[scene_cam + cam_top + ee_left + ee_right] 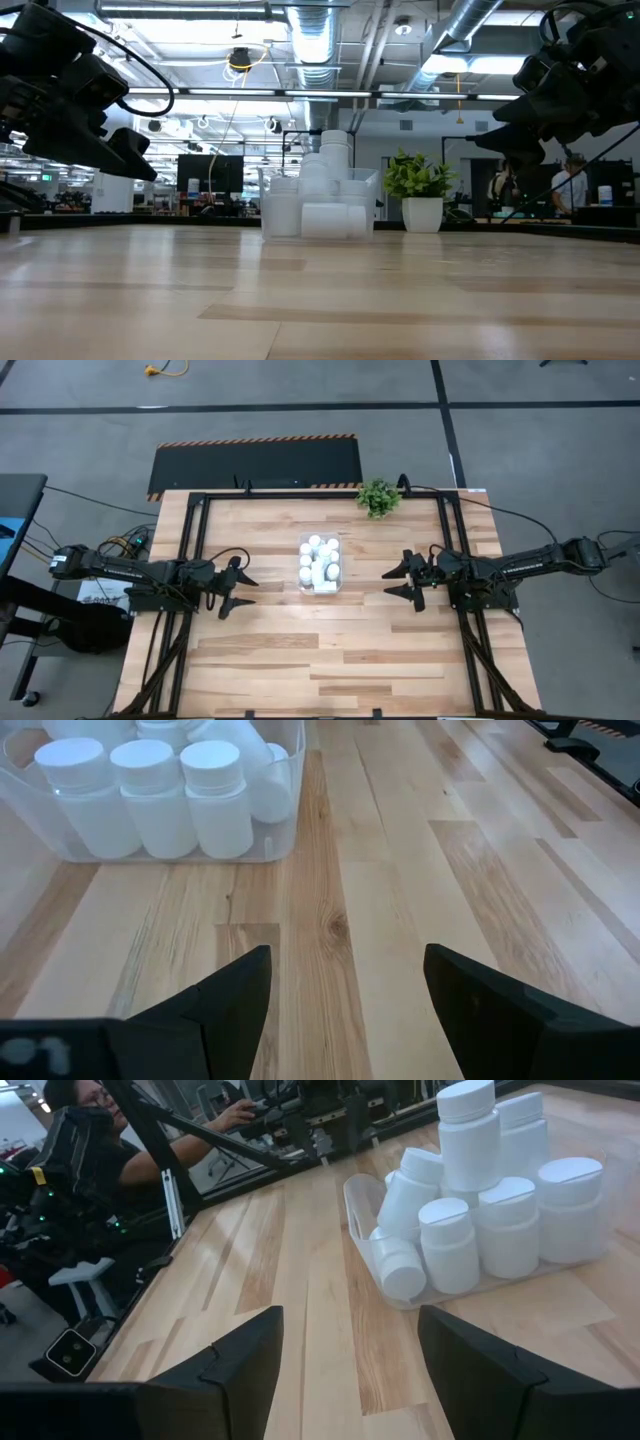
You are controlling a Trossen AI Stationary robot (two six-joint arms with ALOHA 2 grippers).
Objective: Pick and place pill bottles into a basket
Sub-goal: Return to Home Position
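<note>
The clear basket (320, 563) stands on the table's middle, filled with several white pill bottles (321, 558); most stand upright, some lie stacked on top. The right wrist view shows the bottles (480, 1220) heaped in the basket (362, 1215), the left wrist view a row of them (150, 800) behind its wall (280, 845). My left gripper (240, 591) hovers open to the basket's left. My right gripper (402, 581) hovers open to its right. Both point at the basket with nothing between the fingers.
A small green potted plant (378, 497) stands at the table's far edge, right of centre. A black frame (300, 493) runs around the table top. In the right wrist view a person (90, 1120) sits beyond the table.
</note>
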